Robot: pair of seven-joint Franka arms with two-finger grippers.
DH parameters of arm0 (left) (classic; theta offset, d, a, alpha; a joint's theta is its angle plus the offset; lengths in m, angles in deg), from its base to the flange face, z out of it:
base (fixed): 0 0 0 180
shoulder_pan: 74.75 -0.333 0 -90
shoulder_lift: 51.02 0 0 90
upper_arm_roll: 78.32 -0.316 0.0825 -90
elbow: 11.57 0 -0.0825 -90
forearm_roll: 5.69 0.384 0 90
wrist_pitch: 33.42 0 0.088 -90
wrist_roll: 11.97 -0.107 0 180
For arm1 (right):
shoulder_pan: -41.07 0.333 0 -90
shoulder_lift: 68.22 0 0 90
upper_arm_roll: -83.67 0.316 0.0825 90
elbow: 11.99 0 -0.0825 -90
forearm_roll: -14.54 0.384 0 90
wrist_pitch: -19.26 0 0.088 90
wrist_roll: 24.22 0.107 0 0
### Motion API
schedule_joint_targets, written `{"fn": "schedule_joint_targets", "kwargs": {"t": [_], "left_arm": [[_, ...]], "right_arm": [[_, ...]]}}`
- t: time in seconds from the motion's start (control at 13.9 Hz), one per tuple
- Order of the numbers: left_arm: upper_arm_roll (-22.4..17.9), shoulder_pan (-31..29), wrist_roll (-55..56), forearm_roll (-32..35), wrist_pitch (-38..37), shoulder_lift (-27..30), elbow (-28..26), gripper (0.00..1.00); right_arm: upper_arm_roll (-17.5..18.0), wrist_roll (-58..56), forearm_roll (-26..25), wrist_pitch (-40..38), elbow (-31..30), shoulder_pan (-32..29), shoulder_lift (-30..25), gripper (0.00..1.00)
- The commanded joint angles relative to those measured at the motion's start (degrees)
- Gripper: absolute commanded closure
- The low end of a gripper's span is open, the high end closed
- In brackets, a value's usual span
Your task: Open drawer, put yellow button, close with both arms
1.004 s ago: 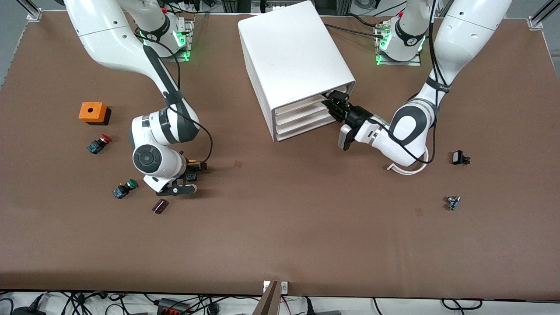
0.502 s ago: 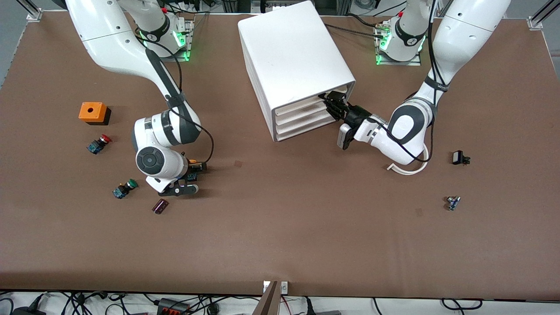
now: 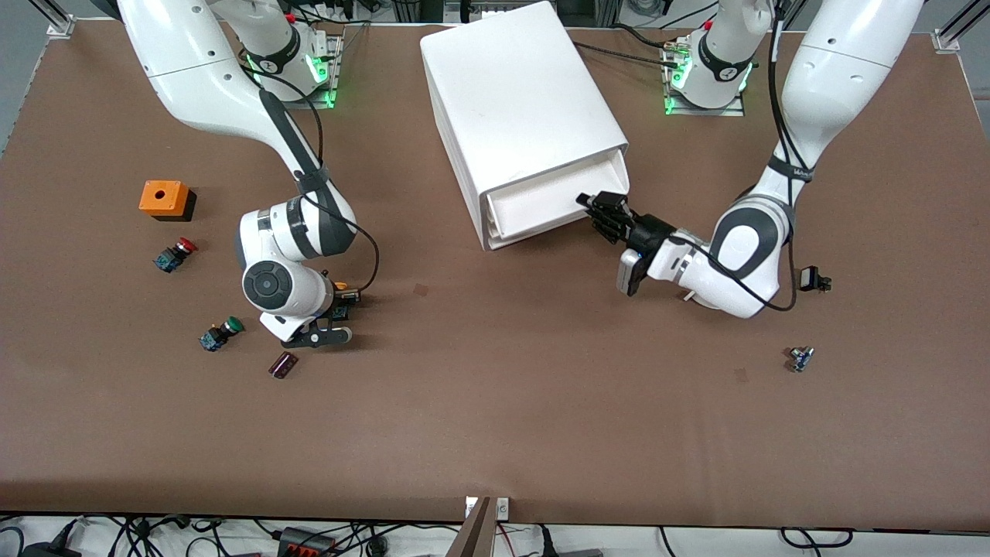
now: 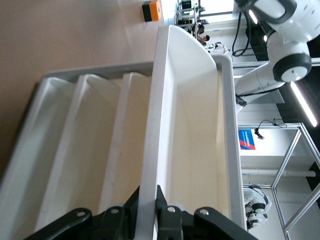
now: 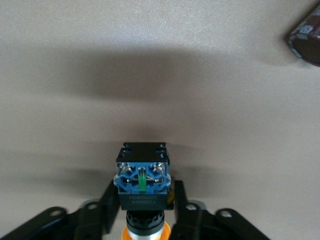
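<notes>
The left arm comes down from its base at the upper right of the front view, elbow bent low over the bench, forearm angled toward the white cabinet (image 3: 522,116) at top centre. Its left end effector (image 3: 607,213) is clamped on the front lip of the drawer (image 3: 541,203), the topmost of four, which stands pulled partway out; the left wrist view shows the fingers (image 4: 167,212) pinching that thin wall. The right arm sweeps from the upper left down to the middle left of the frame, wrist turned downward. Its right end effector (image 3: 340,303) sits low at the bench, and in the right wrist view its fingers (image 5: 111,200) are closing around the black-and-blue body of the yellow button (image 5: 143,187), orange cap toward the camera. The brown bench (image 3: 495,418) also carries an orange box (image 3: 164,199), a red button (image 3: 175,254) and a green button (image 3: 220,333) at the left, with cables along the lower edge.
</notes>
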Motion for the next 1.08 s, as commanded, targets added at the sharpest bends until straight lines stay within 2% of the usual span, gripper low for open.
{"fn": "schedule_joint_targets", "kwargs": {"t": [0.0,0.14,0.22,0.29,0.5,0.65,0.86,1.0], "left_arm": [[-1.4,0.5,1.1,1.2,1.7,-5.0,6.8,0.91],[-1.6,0.5,1.1,1.2,2.2,-5.6,7.3,0.91],[-1.6,0.5,1.2,1.2,2.2,-5.6,7.2,0.78],[-1.7,0.5,1.0,1.2,2.2,-5.6,7.2,0.01],[-2.0,-0.3,2.4,1.2,3.0,-4.8,8.1,0.00],[-2.0,-1.2,10.5,2.6,0.4,-3.5,10.4,0.00],[-1.9,-3.5,28.7,9.9,-1.0,3.4,13.6,0.00],[-1.9,-4.0,38.2,16.9,-5.8,5.2,18.4,0.00]], "right_arm": [[0.0,-1.1,-0.5,0.1,1.7,0.1,-0.1,0.88],[0.1,-2.3,-0.5,-1.9,4.6,0.1,-1.1,0.91],[0.0,-2.3,-0.2,-2.8,6.3,0.0,-2.1,0.93],[0.0,-2.3,-0.1,-3.8,7.9,0.0,-3.3,0.94],[0.1,-2.2,-0.1,-6.1,14.9,0.5,-5.8,1.00],[0.2,-2.0,0.0,-7.7,19.7,3.3,-5.9,1.00],[0.0,-1.4,-0.3,-13.7,28.5,9.1,-5.7,1.00],[0.1,-0.5,-0.3,-17.7,31.8,12.0,-5.7,1.00]]}}
